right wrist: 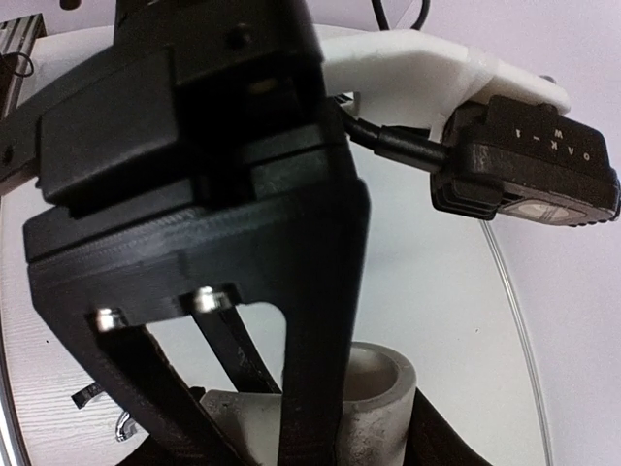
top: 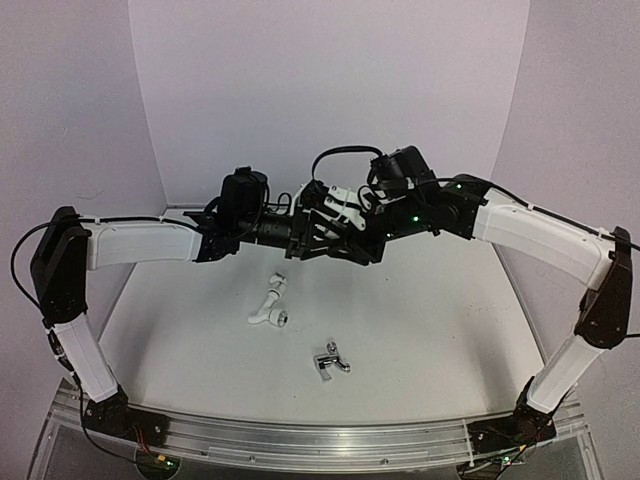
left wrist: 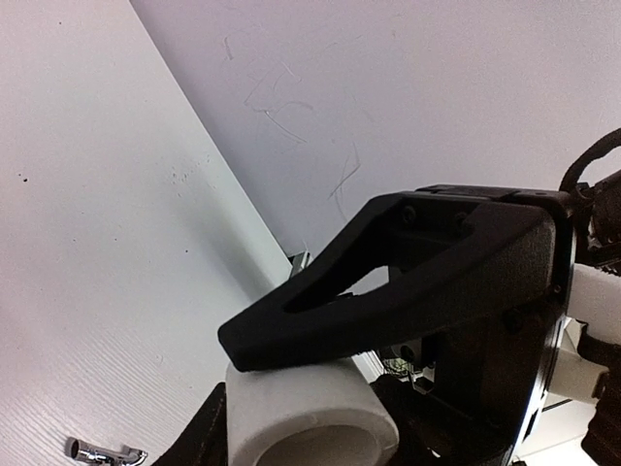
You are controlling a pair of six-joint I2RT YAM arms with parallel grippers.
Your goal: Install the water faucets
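Observation:
Both arms meet in mid-air above the back of the table. My left gripper [top: 303,230] and right gripper [top: 338,236] are each shut on one white pipe fitting held between them. In the left wrist view its round open end [left wrist: 310,417] sits between my own fingers [left wrist: 206,432], with the right gripper's black finger [left wrist: 388,282] across its top. In the right wrist view the fitting [right wrist: 383,408] stands upright behind the left gripper's body [right wrist: 194,165]. A chrome faucet [top: 331,362] lies on the table, and it also shows in the left wrist view [left wrist: 102,451].
A white pipe piece with a chrome-ended part [top: 268,308] lies on the table left of centre, below the grippers. White walls close the back and both sides. A metal rail [top: 320,440] runs along the near edge by the arm bases.

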